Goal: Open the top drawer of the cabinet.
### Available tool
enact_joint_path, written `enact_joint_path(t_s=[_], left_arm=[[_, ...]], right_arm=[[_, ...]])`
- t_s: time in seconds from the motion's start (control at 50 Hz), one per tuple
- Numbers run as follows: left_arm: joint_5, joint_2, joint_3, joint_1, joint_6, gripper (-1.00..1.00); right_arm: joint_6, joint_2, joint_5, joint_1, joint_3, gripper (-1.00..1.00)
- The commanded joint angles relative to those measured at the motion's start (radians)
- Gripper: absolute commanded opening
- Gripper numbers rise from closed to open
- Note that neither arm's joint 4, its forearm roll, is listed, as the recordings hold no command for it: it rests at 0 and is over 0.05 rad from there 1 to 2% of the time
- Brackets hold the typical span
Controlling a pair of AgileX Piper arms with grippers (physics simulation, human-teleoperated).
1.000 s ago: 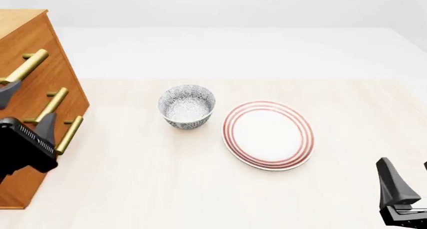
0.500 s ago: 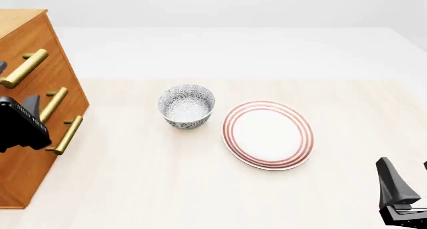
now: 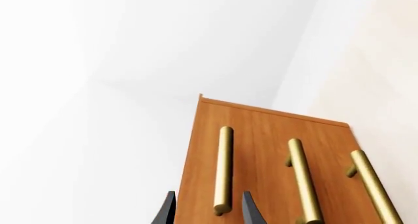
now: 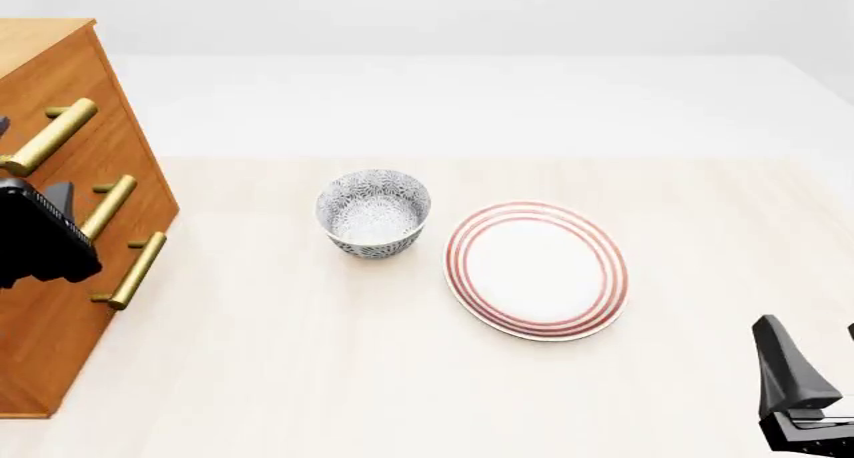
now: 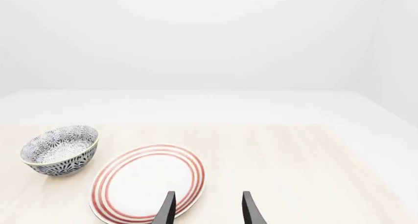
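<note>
The cabinet (image 4: 47, 363) stands at the table's left edge, an orange-brown chest with three brass bar handles. The top drawer (image 4: 74, 88) looks shut, its front flush with the fronts below. Its handle (image 4: 51, 133) is the highest. In the left wrist view my left gripper (image 3: 207, 210) is open, and the near end of the top drawer's handle (image 3: 224, 165) lies between the fingertips (image 3: 168, 209), untouched. In the front view only the left arm's black wrist (image 4: 40, 243) shows, in front of the cabinet. My right gripper (image 5: 207, 209) is open and empty at the front right (image 4: 801, 383).
A patterned bowl (image 4: 374, 211) stands mid-table, and a red-ringed white plate (image 4: 537, 269) lies to its right. Both also show in the right wrist view, the bowl (image 5: 60, 149) and the plate (image 5: 149, 181). The two lower handles (image 3: 302, 177) lie below the top one.
My left arm has risen along the cabinet front, from the lowest handle's height towards the top one. The right arm, bowl and plate have not moved.
</note>
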Motion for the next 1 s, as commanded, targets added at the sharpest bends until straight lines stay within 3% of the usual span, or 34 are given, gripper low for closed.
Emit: enact_joint_path(t_s=[0.02,0.38,1.0], left_arm=[[-0.034,0.055,-0.010,0.016,-0.006,1.00],[-0.101,0.153,-0.017,0.045,-0.023,1.00],[-0.138,0.202,-0.038,0.112,-0.040,1.00]], right_arm=[[0.000,0.000,0.000,0.000,0.000,1.00],[0.000,0.000,0.000,0.000,0.000,1.00],[0.000,0.000,0.000,0.000,0.000,1.00]])
